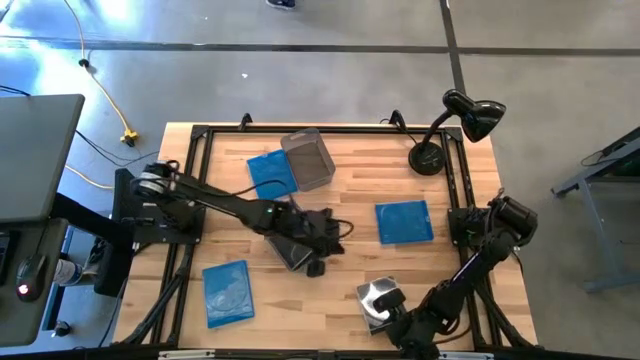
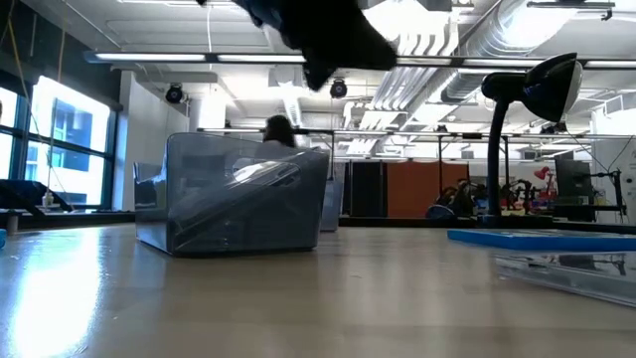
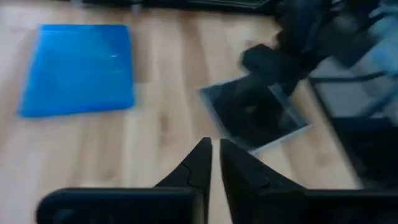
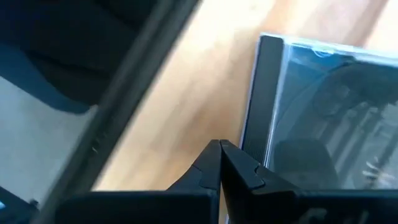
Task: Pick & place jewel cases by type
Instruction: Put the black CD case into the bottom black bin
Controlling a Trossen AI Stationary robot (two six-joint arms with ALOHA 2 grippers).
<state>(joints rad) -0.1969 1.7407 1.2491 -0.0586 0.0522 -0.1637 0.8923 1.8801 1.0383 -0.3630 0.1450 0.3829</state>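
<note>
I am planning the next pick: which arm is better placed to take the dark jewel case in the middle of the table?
Probably the left. The left gripper, fingers shut, hovers right beside the dark flat plastic jewel case, while the right gripper sits at the front edge by a silver-faced case.

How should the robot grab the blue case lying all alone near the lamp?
Probably by one edge, coming straight down. The blue case lies flat on the table with bare wood around it, so a thin side is all a tool can pinch. The left tool is nearer.
</note>
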